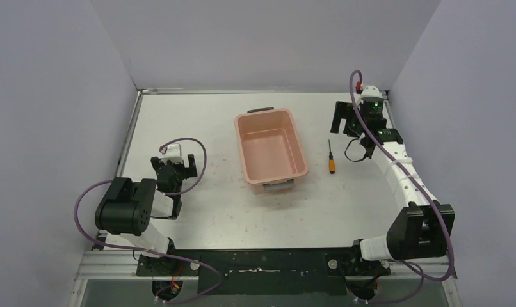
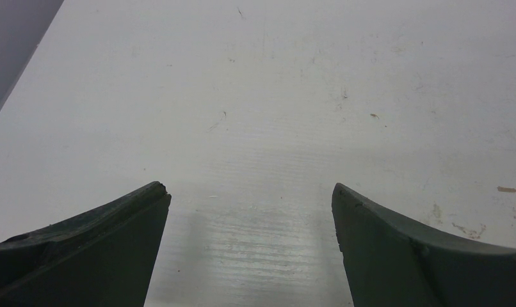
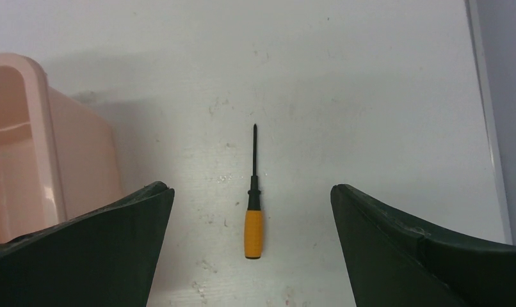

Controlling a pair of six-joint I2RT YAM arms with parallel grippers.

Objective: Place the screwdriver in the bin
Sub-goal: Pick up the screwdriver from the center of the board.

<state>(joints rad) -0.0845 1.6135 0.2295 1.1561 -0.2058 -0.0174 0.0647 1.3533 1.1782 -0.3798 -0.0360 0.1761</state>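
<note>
The right gripper [image 3: 251,189] is hovering wide open near the screwdriver [image 3: 253,220] lying on the table [image 1: 204,121] beside the bin [image 1: 241,148] — light, stiff, slim — its orange handle [image 3: 253,235] probably offering the surest hold.

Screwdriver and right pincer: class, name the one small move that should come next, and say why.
Probably lower the open right pincer straight down over the screwdriver: its orange handle lies flat on the table, centred between the spread jaws, ungrasped, with the bin off to one side.
</note>
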